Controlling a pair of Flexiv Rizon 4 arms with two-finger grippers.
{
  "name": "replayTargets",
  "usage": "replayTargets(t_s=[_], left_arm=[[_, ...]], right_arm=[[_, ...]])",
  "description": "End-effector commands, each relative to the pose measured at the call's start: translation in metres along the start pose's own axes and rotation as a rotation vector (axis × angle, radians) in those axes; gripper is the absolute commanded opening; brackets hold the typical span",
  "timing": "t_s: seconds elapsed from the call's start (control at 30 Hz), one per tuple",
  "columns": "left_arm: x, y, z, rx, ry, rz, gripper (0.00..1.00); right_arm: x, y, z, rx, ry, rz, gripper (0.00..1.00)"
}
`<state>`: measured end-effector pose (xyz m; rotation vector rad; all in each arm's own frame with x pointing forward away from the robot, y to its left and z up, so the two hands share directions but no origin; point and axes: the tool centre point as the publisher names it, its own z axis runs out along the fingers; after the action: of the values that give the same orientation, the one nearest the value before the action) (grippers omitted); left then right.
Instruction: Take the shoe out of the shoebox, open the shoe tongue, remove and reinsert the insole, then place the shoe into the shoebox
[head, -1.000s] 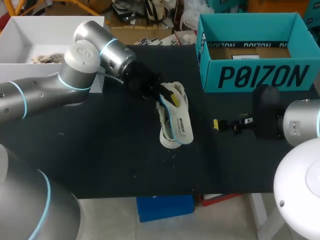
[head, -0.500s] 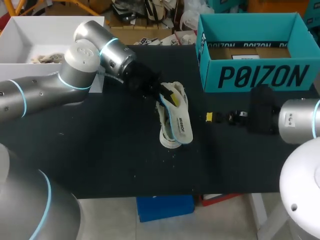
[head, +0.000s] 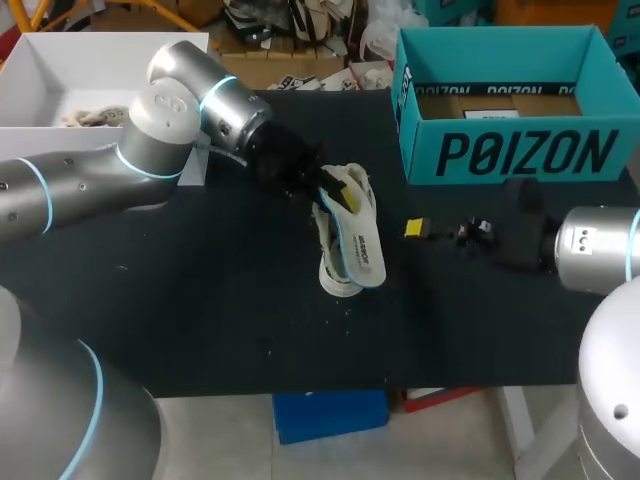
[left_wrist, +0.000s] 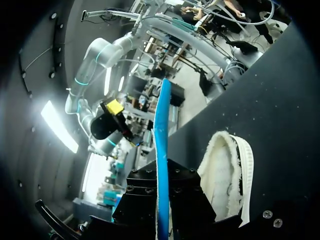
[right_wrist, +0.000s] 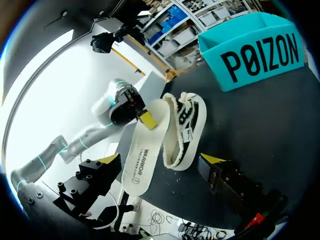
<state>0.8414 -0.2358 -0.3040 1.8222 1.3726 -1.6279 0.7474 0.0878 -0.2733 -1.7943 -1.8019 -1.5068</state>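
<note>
- Shoe (right_wrist: 185, 127) out of shoebox (head: 520, 150), standing upright mid-counter (head: 200, 300).
- Insole (right_wrist: 144, 150) is out, pinched in left end effector (head: 348, 200), right alongside the shoe.
- Right end effector (head: 415, 230) spread wide, empty, near shoe.
- Remaining, prob.: reinsert insole, then box shoe.
</note>
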Motion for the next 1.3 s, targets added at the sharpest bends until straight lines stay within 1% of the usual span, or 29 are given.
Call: replayTargets(t_s=[0.03,0.2,0.37,0.43,0.7,0.8,0.93,0.97,1.03,1.07,1.2,1.27,1.3], left_arm=[[0.000,-0.002,0.002,-0.014,0.007,0.030,0.00],[-0.002,-0.008,0.000,-0.029,0.001,0.096,0.00],[-0.008,-0.014,-0.003,-0.029,-0.011,0.157,0.00],[-0.012,-0.015,-0.004,-0.026,-0.020,0.187,0.00],[-0.029,-0.020,-0.003,0.011,-0.028,0.262,0.00],[-0.033,-0.022,0.000,0.035,-0.031,0.291,0.00],[-0.036,-0.024,0.002,0.045,-0.028,0.320,0.00],[-0.038,-0.024,0.002,0.048,-0.030,0.327,0.00],[-0.040,-0.023,0.002,0.047,-0.035,0.339,0.00],[-0.041,-0.022,0.002,0.049,-0.038,0.347,0.00],[-0.048,-0.019,0.002,0.059,-0.067,0.381,0.00],[-0.051,-0.019,0.002,0.070,-0.079,0.400,0.00],[-0.052,-0.018,0.003,0.076,-0.085,0.407,0.00]], right_arm=[[-0.001,0.006,0.018,0.095,0.585,0.091,1.00],[0.004,0.009,0.029,0.113,0.626,0.128,1.00],[0.003,0.009,0.035,0.113,0.646,0.158,1.00],[0.002,0.009,0.037,0.100,0.669,0.181,1.00],[0.003,0.011,0.046,0.070,0.749,0.206,1.00],[0.004,0.015,0.050,0.059,0.773,0.206,1.00],[0.006,0.018,0.055,0.050,0.793,0.209,1.00],[0.008,0.018,0.057,0.049,0.797,0.209,0.96],[0.009,0.018,0.059,0.050,0.801,0.209,0.91],[0.010,0.018,0.060,0.049,0.803,0.209,0.90],[0.013,0.018,0.064,0.036,0.825,0.214,0.89],[0.015,0.018,0.065,0.026,0.843,0.217,0.82],[0.015,0.018,0.065,0.017,0.861,0.222,0.81]])
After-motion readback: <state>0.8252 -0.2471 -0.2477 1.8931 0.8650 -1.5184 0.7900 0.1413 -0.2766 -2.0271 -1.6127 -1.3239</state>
